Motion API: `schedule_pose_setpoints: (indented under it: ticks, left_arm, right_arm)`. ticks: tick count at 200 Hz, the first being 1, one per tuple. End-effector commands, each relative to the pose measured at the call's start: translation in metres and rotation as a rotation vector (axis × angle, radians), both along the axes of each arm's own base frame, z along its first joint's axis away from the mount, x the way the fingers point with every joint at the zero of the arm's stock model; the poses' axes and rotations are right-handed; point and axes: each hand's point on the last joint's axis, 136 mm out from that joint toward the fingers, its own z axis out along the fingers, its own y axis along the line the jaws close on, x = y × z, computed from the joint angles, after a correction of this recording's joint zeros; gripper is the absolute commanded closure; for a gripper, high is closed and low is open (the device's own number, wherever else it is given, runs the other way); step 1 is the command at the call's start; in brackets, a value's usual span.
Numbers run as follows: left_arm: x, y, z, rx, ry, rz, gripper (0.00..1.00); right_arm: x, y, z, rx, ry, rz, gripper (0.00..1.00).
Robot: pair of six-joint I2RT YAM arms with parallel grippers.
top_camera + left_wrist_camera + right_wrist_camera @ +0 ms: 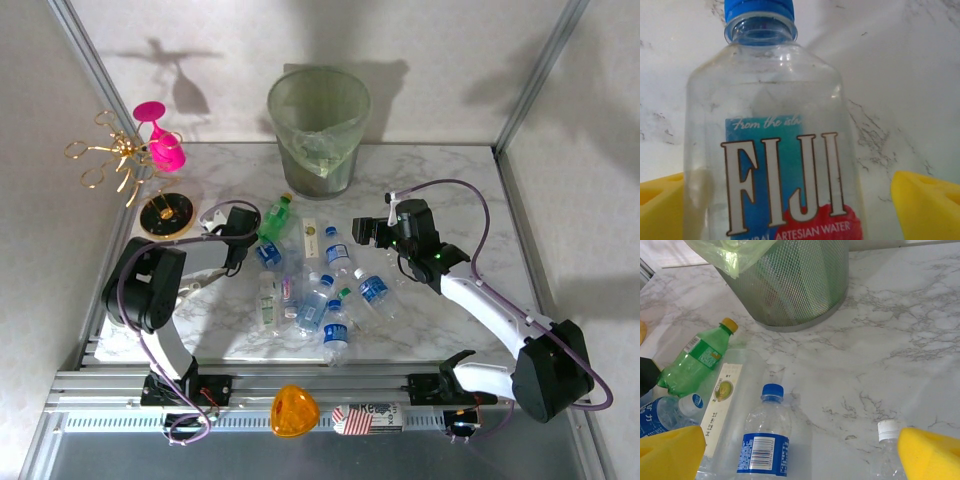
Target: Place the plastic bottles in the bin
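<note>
The bin [318, 130] stands at the middle of the worktop's [450, 180] far edge, with its liner bag slumped inside. The bottles [320, 290] lie in a loose heap at the middle of the worktop, reaching toward the near edge. Several touch or cross one another, and none is lifted.

The left gripper [252, 240] is at the heap's left side. Its wrist view shows it spread around a clear Fiji bottle [775, 150] with a blue cap. One yellow pad [660, 205] sits right at the bottle's wall, while the other [925, 200] stands off with a gap, so I judge the bottle is straddled but not yet pinched.

The right gripper [362, 232] hangs over the heap's right side, spread wide and holding nothing. Below it lie a blue-labelled bottle [765, 440] and a white-capped bottle [886, 432], the latter just beside one pad.

Several things could go wrong from here:
- The Fiji bottle is smooth and thin-walled, so an off-centre squeeze could make it twist or squirt out sideways.
- Its neighbours lie close, and a closing pad could catch one and drag it or roll it toward the near edge.
- Both arms work the same heap and share the way to the bin, so they could meet.
- The bin looks light and tall, and a low carry could clip its rim and tip it.
- The sagging liner could catch a bottle.
- A wide swing on the left could strike the pink goblet [160, 140] and gold rack [112, 158] at the far-left corner.
</note>
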Motion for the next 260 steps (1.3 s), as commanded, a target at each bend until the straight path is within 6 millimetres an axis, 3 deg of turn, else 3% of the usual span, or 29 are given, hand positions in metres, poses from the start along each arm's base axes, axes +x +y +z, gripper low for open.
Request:
schedule_pose_setpoints:
  ticks: [1, 75, 95, 115, 143, 166, 192, 260]
  left_arm:
    - [-0.002, 0.008, -0.005, 0.026, 0.02, 0.033, 0.14]
    - [-0.006, 0.011, 0.001, 0.036, -0.001, 0.035, 0.35]
    - [-0.006, 0.013, 0.008, 0.038, -0.02, 0.04, 0.4]
    - [-0.006, 0.014, 0.017, 0.043, -0.044, 0.04, 0.53]
    - [-0.008, 0.019, 0.038, 0.054, -0.09, 0.058, 0.55]
    - [-0.009, 0.021, 0.068, 0.048, -0.159, 0.057, 0.56]
    - [-0.008, 0.013, 0.117, -0.002, -0.287, 0.007, 0.56]
    - [-0.017, -0.039, 0.283, -0.236, -0.78, -0.286, 0.7]
  right_arm:
    - [-0.002, -0.002, -0.007, -0.024, 0.003, -0.007, 0.01]
    - [0.0, 0.0, -0.006, -0.014, 0.007, -0.007, 0.01]
    - [0.0, 0.001, -0.007, -0.01, 0.012, -0.006, 0.01]
    - [-0.001, 0.002, -0.007, -0.005, 0.013, -0.001, 0.01]
    - [-0.001, 0.002, -0.007, -0.002, 0.015, -0.001, 0.01]
    - [-0.001, 0.003, -0.007, 0.005, 0.011, 0.003, 0.01]
    - [-0.002, 0.005, -0.007, 0.013, 0.005, 0.012, 0.01]
    - [-0.01, 0.014, -0.004, 0.055, -0.012, 0.079, 0.01]
